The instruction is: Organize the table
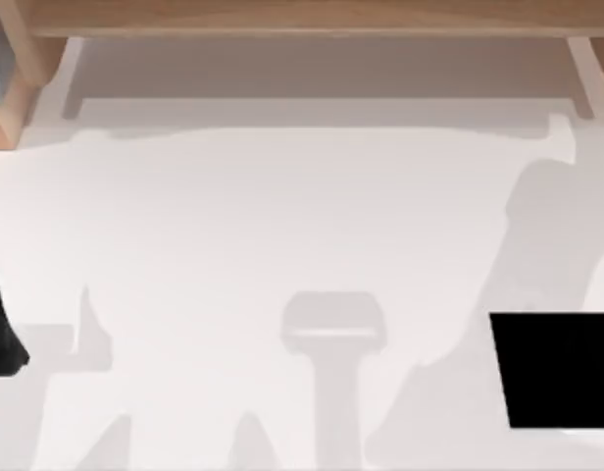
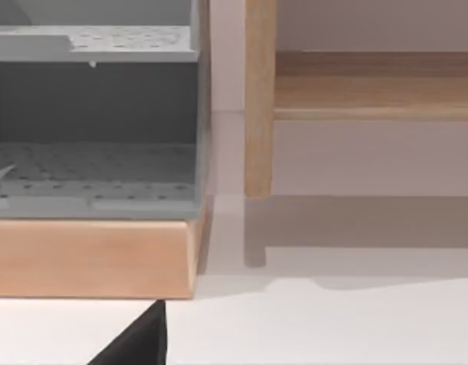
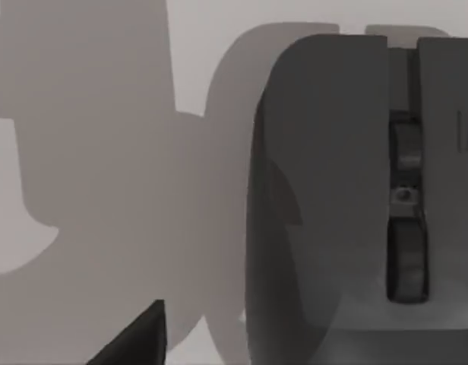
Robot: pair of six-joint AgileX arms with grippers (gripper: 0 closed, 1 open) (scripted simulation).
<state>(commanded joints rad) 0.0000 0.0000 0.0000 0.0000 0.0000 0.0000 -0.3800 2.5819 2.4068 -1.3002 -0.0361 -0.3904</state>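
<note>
At the near edge of the left wrist view, a dark wedge of my left gripper [image 2: 139, 342] juts over white surface; whether it is open or closed I cannot tell. A like wedge of my right gripper [image 3: 139, 342] sits in the right wrist view, and its state I cannot tell either.

Just beside the right gripper lies a grey mouse [image 3: 355, 198], flat on the tabletop, its scroll wheel [image 3: 405, 152] in the groove between the two buttons. The wedge and the mouse stand slightly apart. Soft shadows fall across the surface around them.

Ahead of my left gripper stands a grey perforated shelf unit [image 2: 93, 163] on a wooden base [image 2: 90, 258], with a wooden post [image 2: 258, 99] upright beside it and a wooden ledge behind.

From above, the table [image 1: 282, 216] spreads wide and white, a raised light wooden shelf [image 1: 312, 18] running along the far side. A black mouse pad [image 1: 552, 368] lies flat near the right edge, slightly skewed. My left arm [image 1: 3, 334] is a dark shape at the left edge. A corner of the grey shelf unit peeks in at the far left corner.
</note>
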